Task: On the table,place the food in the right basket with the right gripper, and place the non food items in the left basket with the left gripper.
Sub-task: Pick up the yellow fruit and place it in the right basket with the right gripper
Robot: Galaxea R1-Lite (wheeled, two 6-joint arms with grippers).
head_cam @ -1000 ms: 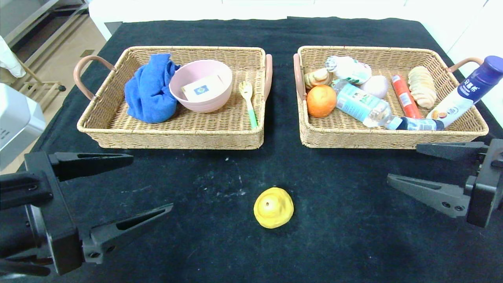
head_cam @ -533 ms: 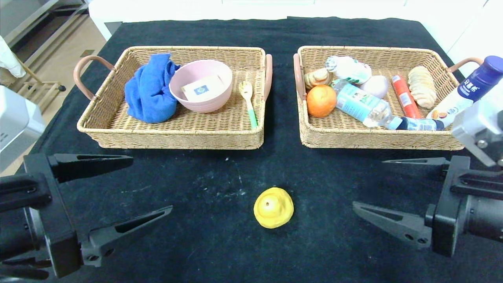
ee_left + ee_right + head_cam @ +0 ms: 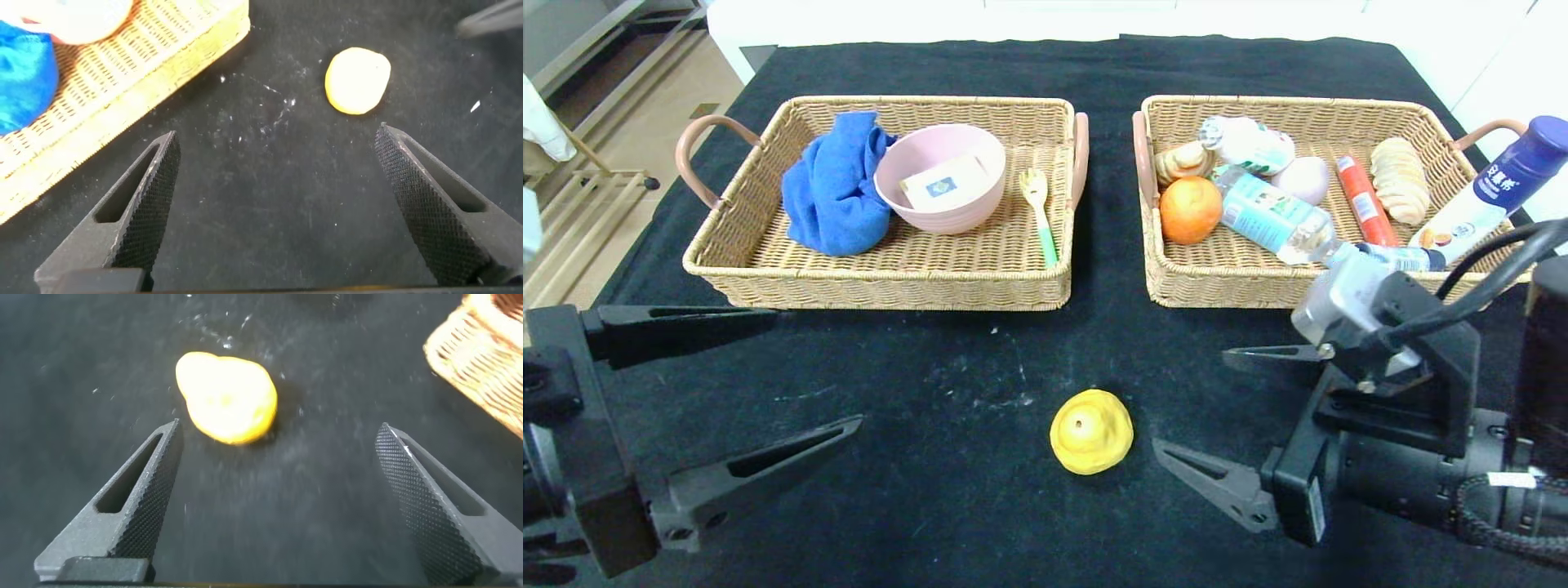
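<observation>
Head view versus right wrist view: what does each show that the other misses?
Only the head view shows both full wicker baskets, the left basket holding a blue cloth and pink bowl, plus the open left gripper. Only the right wrist view shows the open right gripper from behind, its textured fingers apart on the near side of the pear, not touching it. Both show the yellow pear on the black-clothed table.

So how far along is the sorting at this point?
Nearly done. The left basket holds the non-food, the right basket holds bottles and other food. Only the yellow pear is on the table. The open right gripper is beside it; the left gripper waits open.
</observation>
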